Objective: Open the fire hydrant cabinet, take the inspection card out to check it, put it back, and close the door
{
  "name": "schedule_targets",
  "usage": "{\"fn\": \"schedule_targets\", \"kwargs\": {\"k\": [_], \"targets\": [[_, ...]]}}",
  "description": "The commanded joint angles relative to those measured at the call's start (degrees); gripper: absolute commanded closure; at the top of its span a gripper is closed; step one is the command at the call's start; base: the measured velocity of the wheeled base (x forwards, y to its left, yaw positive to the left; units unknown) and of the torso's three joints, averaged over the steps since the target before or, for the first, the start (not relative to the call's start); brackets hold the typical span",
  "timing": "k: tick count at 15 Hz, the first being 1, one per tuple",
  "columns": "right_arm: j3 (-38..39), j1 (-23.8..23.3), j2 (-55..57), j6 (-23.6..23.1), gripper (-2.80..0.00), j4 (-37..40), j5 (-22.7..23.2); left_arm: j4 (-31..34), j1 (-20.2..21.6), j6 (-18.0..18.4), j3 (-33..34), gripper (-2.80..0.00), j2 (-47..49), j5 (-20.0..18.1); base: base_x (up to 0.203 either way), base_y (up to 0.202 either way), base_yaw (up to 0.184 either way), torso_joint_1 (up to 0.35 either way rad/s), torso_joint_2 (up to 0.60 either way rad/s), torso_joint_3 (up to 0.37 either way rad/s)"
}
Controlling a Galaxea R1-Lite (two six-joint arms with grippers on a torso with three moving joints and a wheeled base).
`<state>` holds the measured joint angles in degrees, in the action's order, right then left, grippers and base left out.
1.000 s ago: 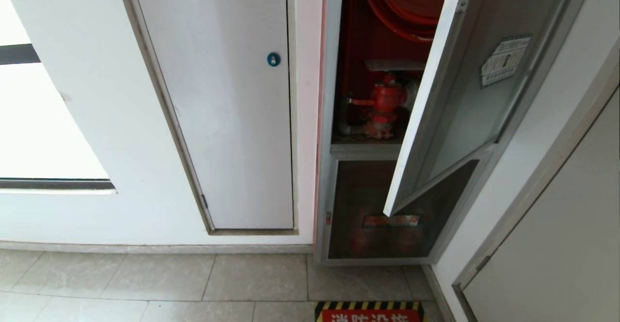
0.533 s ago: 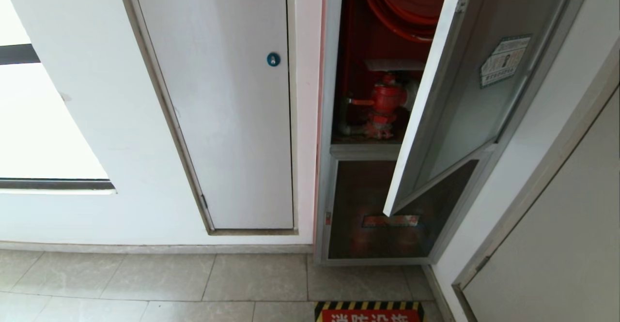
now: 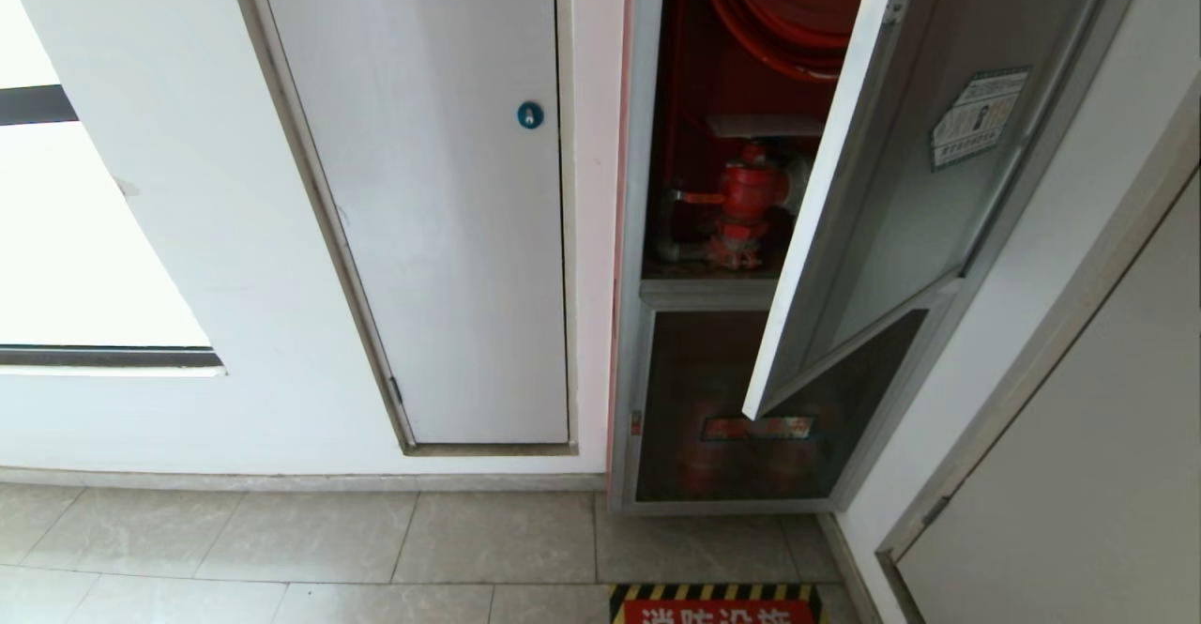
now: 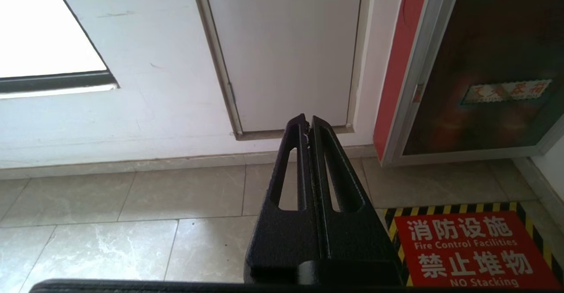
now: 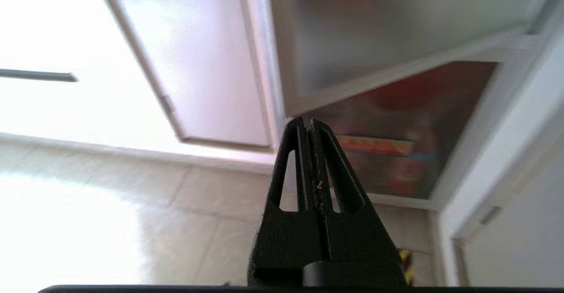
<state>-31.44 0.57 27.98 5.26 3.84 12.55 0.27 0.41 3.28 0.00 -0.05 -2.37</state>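
Note:
The fire hydrant cabinet (image 3: pixel 636 230) stands in the wall on the right, red inside, with a red valve (image 3: pixel 746 194) and a red hose reel (image 3: pixel 788 5). Its door (image 3: pixel 901 230), frosted glass in a silver frame with a green-bordered sticker (image 3: pixel 980 117), hangs partly open, free edge swung out. The inspection card is hidden. Neither gripper shows in the head view. My right gripper (image 5: pixel 307 121) is shut and empty, low in front of the door's bottom corner (image 5: pixel 291 108), apart from it. Shut and empty too, my left gripper (image 4: pixel 308 119) points at the wall base further left.
Below the door is a smaller dark glass panel (image 3: pixel 732 380) with a red label (image 3: pixel 755 429). A white door (image 3: pixel 450 230) with a blue round lock (image 3: pixel 530 114) is left of the cabinet. A red floor sign (image 3: pixel 718 610) lies in front. Another wall (image 3: pixel 1051 258) closes in on the right.

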Motion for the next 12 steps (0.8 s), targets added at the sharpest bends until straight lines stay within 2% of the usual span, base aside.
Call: {"fn": "schedule_targets", "kwargs": {"k": [1, 4, 6, 7, 9, 12], "targets": [[-4.8, 0.0, 10.5, 0.2, 0.00, 0.0, 3.3, 0.0, 0.0, 0.1, 0.0, 0.00, 0.0, 0.0, 0.000, 0.000, 0.000, 0.000, 0.00, 0.000], [-13.3, 1.5, 21.9, 0.8, 0.00, 0.0, 7.4, 0.0, 0.0, 0.0, 0.0, 0.00, 0.0, 0.0, 0.000, 0.000, 0.000, 0.000, 0.00, 0.000], [-18.6, 6.4, 26.7, 2.0, 0.00, -0.1, 6.7, 0.0, 0.0, 0.1, 0.0, 0.00, 0.0, 0.0, 0.000, 0.000, 0.000, 0.000, 0.00, 0.000], [-19.8, 9.4, 28.1, 2.3, 0.00, -0.2, 4.7, 0.0, 0.0, 0.1, 0.0, 0.00, 0.0, 0.0, 0.000, 0.000, 0.000, 0.000, 0.00, 0.000], [-20.7, 17.6, 31.4, 3.2, 0.00, -3.3, -3.6, 0.0, 0.0, 0.1, 0.0, 0.00, 0.0, 0.0, 0.000, 0.000, 0.000, 0.000, 0.00, 0.000], [-21.6, 29.4, 39.4, 3.8, 0.00, -12.9, -20.5, 0.0, 0.0, 0.1, 0.0, 0.00, 0.0, 0.0, 0.000, 0.000, 0.000, 0.000, 0.00, 0.000]]}}
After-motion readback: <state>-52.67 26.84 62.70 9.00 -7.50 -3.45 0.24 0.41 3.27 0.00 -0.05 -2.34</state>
